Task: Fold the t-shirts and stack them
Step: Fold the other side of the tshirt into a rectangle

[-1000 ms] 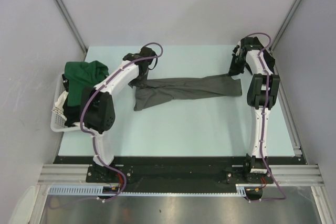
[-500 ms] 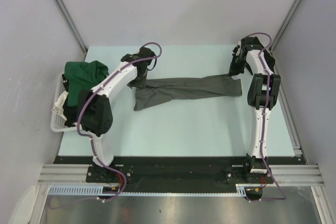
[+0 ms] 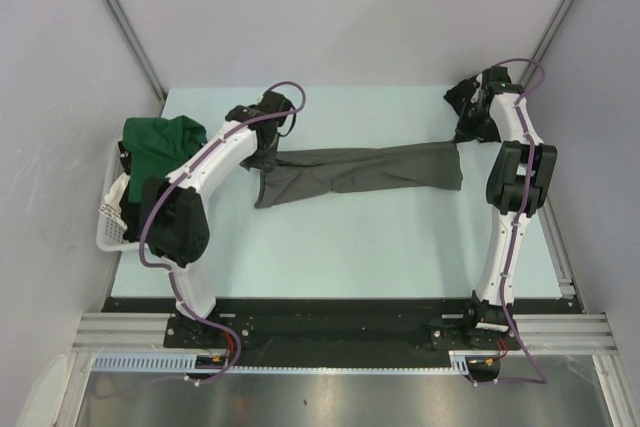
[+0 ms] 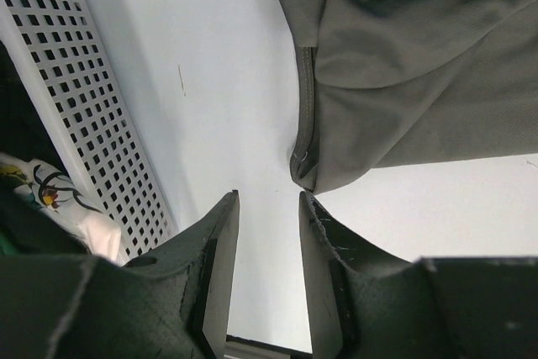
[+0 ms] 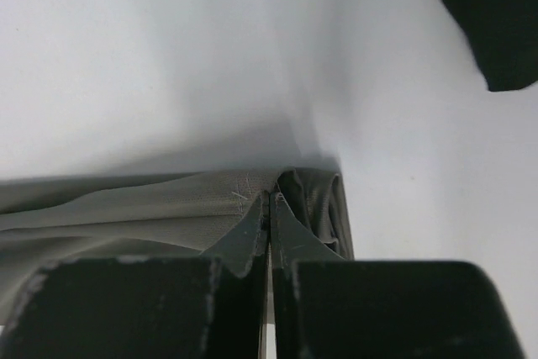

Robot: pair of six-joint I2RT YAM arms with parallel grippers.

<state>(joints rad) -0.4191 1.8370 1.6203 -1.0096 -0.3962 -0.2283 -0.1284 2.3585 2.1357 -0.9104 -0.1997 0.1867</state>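
Observation:
A dark charcoal grey t-shirt [image 3: 350, 172] lies stretched in a long band across the middle of the table. My right gripper [image 3: 463, 135] is at its right end and, in the right wrist view, is shut [image 5: 269, 196] on the bunched edge of the grey cloth [image 5: 126, 208]. My left gripper [image 3: 262, 150] hovers at the shirt's left end. In the left wrist view it is open and empty [image 4: 267, 197], with the shirt's hemmed corner [image 4: 307, 161] just past its right fingertip. A dark green t-shirt [image 3: 160, 142] lies heaped in the basket. Dark cloth shows beneath it.
The white slatted plastic basket [image 3: 108, 227] stands at the table's left edge; its wall [image 4: 84, 124] is close on my left gripper's left. A black shape [image 5: 496, 23] is in the right wrist view's top right corner. Grey walls enclose the table.
My right arm has swung to the right with the shirt's right end, pulling the cloth a little straighter. My left arm has shifted slightly back and left.

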